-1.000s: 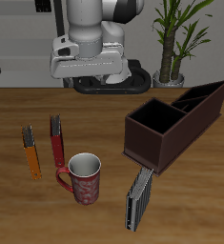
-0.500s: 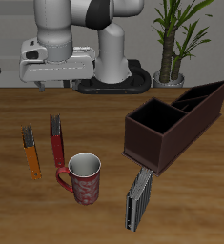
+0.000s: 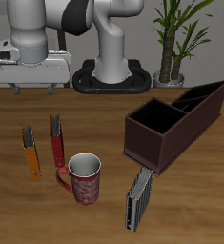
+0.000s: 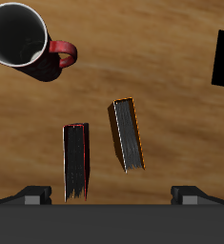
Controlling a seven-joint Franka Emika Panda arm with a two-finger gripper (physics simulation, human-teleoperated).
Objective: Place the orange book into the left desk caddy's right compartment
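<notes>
The orange book (image 3: 30, 152) stands upright on the table, thin, with a dark band along its top; it also shows in the wrist view (image 4: 128, 133). My gripper (image 3: 34, 89) hangs open and empty, high above the table and a bit behind the book. Both fingertips (image 4: 32, 195) show in the wrist view, wide apart. The left desk caddy (image 3: 175, 119) is a dark maroon box across the table. Its right compartment (image 3: 153, 118), the squarish section at the end nearer the front edge, holds nothing.
A dark red book (image 3: 57, 143) stands right beside the orange one, also in the wrist view (image 4: 76, 160). A red mug (image 3: 85, 178) stands just in front of them. A black-grey book (image 3: 138, 197) leans at the caddy's near corner. A potted plant (image 3: 171, 38) stands at the back.
My arm has swung sideways from above the table's middle back to above the two books' side. The gripper stays open. Nothing on the table has moved.
</notes>
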